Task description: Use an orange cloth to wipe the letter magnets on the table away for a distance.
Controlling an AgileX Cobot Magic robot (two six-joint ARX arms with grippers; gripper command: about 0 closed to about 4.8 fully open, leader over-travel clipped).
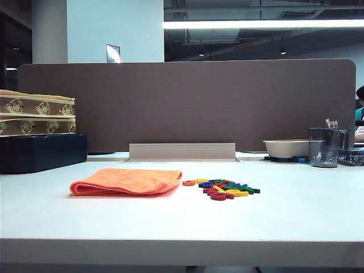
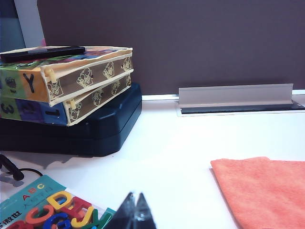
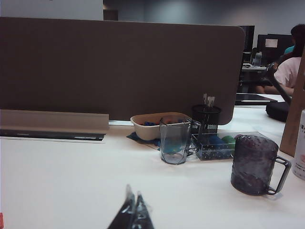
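Exterior view: neither arm shows; the white counter runs back to a brown partition panel
Orange cloth: the orange cloth lies folded flat on the counter, left of the middle; its edge also shows in the left wrist view
Letter magnets: the letter magnets lie in a small heap of red, yellow, blue and green just beside the cloth's right end; a red ring-shaped one sits nearest the cloth, whether touching it cannot be told
Left gripper: the left gripper shows only as dark fingertips well above the counter in its wrist view; the jaws stand together with nothing between them; the cloth lies off to one side, apart from the tips
Right gripper: the right gripper shows the same way in its wrist view; jaws pressed shut and holding nothing, over bare counter
Left side clutter: two patterned boxes stacked on a dark blue case; a card of coloured letters lies near the left gripper
Right side clutter: a cream bowl, a clear square cup, a black mesh pen holder and a dark mug stand well apart from the magnets
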